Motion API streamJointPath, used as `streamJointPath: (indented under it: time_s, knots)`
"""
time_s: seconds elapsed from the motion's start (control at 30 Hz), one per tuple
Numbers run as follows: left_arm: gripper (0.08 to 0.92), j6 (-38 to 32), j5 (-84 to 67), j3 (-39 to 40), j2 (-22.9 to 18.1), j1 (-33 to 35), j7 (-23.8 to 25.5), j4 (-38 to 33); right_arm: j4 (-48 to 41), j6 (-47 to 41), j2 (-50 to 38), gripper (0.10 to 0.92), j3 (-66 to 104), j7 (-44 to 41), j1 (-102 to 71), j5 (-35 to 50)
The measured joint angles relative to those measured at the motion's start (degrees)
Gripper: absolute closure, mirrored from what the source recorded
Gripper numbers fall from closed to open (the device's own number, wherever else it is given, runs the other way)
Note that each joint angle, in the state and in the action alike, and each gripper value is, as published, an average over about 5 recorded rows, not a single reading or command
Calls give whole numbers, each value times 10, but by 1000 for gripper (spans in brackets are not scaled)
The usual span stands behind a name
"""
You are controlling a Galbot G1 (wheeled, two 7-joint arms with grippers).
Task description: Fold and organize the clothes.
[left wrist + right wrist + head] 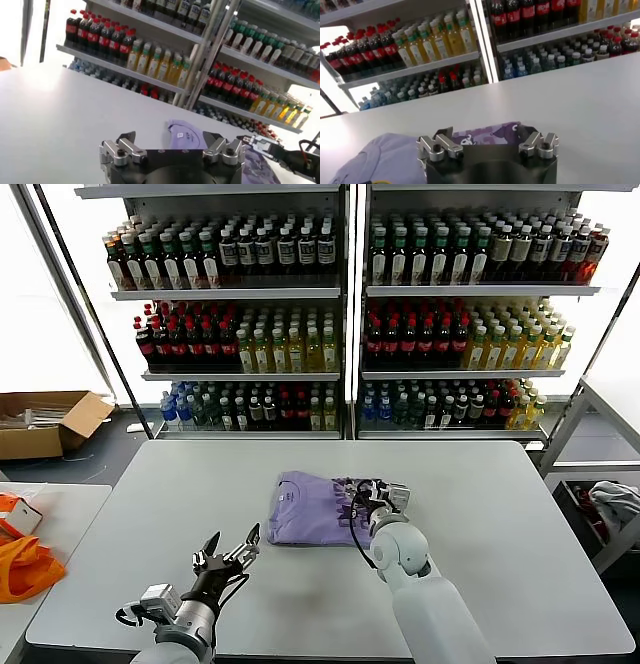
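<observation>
Lower left of the head view: left gripper (228,552) hangs spread, empty, apart from the shirt (310,509). Right gripper (380,502) hovers spread at its right edge. The shirt lies folded mid-table (500,514); folding appears largely done, tidying remains.

Soft matt cloth on the lavender T-shirt (315,509), folded smooth, dark print showing at one edge. The table (520,534) looks like a smooth, pale, low-sheen laminate. Right arm shell (405,554) is glossy white plastic (catching the light). Bottles (250,344) gleam on metal shelves (225,374); cardboard box (45,424), matt brown.
</observation>
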Motion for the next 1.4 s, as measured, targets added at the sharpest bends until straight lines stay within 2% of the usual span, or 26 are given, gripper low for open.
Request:
streamJointPath:
  time_s: [0.47, 0.7, 0.97, 1.4]
  knots:
    - [177, -1, 2, -5, -2, 12, 0, -12, -9, 7, 4, 203, 16, -11, -9, 12]
    - [177, -8, 20, -8, -11, 9, 1, -26, 66, 5, -28, 203, 24, -14, -34, -10]
    - [177, -25, 72, -6, -28, 10, 11, -35, 173, 14, -112, 203, 50, -36, -121, -88]
    - [177, -45, 123, -1, -40, 1, 17, -16, 250, 40, -147, 203, 89, -45, -239, -162]
